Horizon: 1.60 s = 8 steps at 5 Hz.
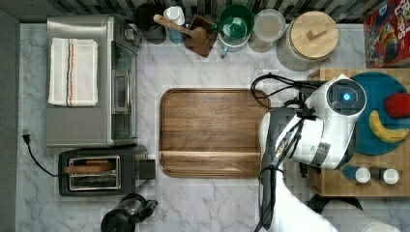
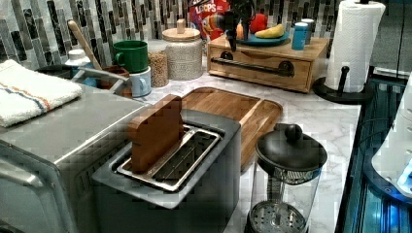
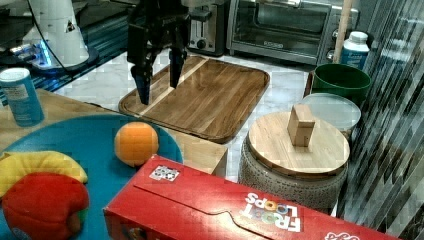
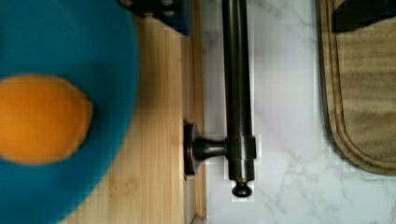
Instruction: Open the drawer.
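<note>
The drawer (image 2: 257, 62) is the light-wood front of a butcher-block box (image 1: 333, 186) and sits flush with it. Its long black bar handle (image 2: 250, 66) runs across the front; the wrist view shows one end of the handle (image 4: 237, 93) with its mount from above. My gripper (image 3: 160, 90) is open and hangs with its fingers pointing down. In the left view the gripper (image 2: 232, 41) is just above the handle's left end. In the wrist view, one dark fingertip (image 4: 161, 8) is over the box top and the other over the tray, with the bar between them and nothing held.
A blue plate (image 1: 374, 140) with a banana, an orange (image 3: 136, 143) and a red fruit lies on the box, beside two shakers (image 1: 358, 174). The dark wooden tray (image 1: 210, 133) lies right in front of the drawer. A paper towel roll (image 2: 352, 43), a lidded jar (image 2: 182, 51) and a cereal box (image 3: 225, 210) flank the box.
</note>
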Each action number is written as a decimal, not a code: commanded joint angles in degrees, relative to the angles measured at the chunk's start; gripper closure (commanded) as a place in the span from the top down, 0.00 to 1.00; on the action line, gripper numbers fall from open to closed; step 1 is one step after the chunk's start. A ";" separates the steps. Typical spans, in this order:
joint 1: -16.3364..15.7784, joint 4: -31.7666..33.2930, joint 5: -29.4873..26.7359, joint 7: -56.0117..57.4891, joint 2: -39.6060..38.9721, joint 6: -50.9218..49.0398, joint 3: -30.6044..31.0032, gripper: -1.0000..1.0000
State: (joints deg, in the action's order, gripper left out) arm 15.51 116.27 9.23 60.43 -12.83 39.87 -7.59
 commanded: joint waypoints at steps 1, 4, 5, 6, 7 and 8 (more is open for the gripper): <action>0.74 -0.32 -1.16 3.70 -1.09 4.05 2.41 1.00; 1.42 6.41 -1.68 -0.89 -1.21 10.93 2.32 1.00; 1.03 9.06 -1.36 -3.51 -0.68 13.20 2.26 1.00; 0.23 11.29 -1.21 -6.18 0.36 13.83 2.02 1.00; -1.13 11.77 1.33 -9.36 0.04 14.14 0.81 1.00; -0.33 11.97 2.35 -9.10 -1.49 17.36 0.68 1.00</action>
State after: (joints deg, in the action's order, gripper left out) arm 17.01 127.01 10.27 54.61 -14.95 56.26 -6.68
